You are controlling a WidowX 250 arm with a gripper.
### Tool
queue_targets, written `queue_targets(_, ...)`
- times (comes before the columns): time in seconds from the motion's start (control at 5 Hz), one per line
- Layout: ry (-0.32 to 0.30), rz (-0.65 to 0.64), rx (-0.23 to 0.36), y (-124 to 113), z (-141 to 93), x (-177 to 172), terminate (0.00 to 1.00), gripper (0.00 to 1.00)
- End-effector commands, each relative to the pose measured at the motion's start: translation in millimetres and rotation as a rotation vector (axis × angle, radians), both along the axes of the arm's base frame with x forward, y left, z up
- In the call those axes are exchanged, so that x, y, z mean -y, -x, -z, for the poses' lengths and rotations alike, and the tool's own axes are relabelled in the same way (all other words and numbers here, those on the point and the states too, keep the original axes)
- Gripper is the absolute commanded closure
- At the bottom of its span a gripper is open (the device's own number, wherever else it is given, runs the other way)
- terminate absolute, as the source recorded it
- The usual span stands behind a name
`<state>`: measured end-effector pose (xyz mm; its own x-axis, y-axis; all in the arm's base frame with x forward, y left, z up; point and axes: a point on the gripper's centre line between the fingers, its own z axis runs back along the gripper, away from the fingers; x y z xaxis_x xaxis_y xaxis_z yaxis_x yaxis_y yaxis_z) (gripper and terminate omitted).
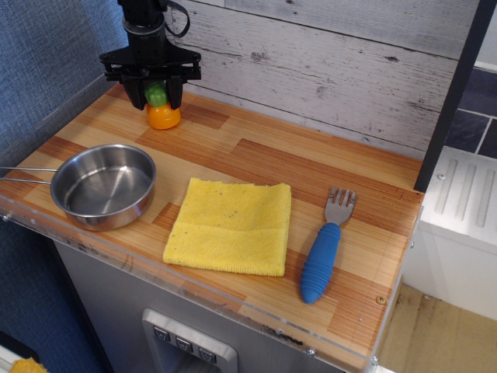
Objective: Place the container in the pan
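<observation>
The container (164,116), a small orange bottle with a green cap, stands on the wooden counter at the back left, close to the wall. My gripper (158,95) hangs straight over it, its two black fingers pressed against the sides of the green cap, shut on it. The orange body still looks to rest on the counter. The pan (103,189), round shiny steel and empty, sits at the front left edge, its thin handle pointing left off the counter. The pan lies well in front of the container.
A yellow cloth (231,226) lies flat in the middle front of the counter. A blue-handled fork (324,252) lies to its right. A white plank wall runs behind, a blue wall on the left, and a dark post (454,93) stands at the right.
</observation>
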<state>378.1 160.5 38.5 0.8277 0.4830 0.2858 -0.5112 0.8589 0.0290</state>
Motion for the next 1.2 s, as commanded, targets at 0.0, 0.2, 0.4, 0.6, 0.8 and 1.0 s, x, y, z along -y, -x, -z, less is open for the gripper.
queue_targets(0.0, -0.035, 0.03, 0.087, -2.9, -66.2, 3.6, 0.0, 1.0)
queue_targets(0.2, -0.036, 0.045, 0.109, 3.6, -83.8, 13.0, 0.0, 1.0)
queue_targets(0.4, -0.039, 0.047, 0.117, 25.6, -98.9, 21.9, 0.0, 1.0)
queue_targets(0.6, -0.029, 0.065, 0.105, 56.4, -102.0, 32.0, 0.0, 1.0)
queue_targets(0.8, -0.034, 0.076, 0.085, 85.3, -106.1, 38.4, 0.0, 1.0)
queue_targets(1.0, -0.042, 0.083, 0.088, 107.6, -100.0, 42.6, 0.0, 1.0)
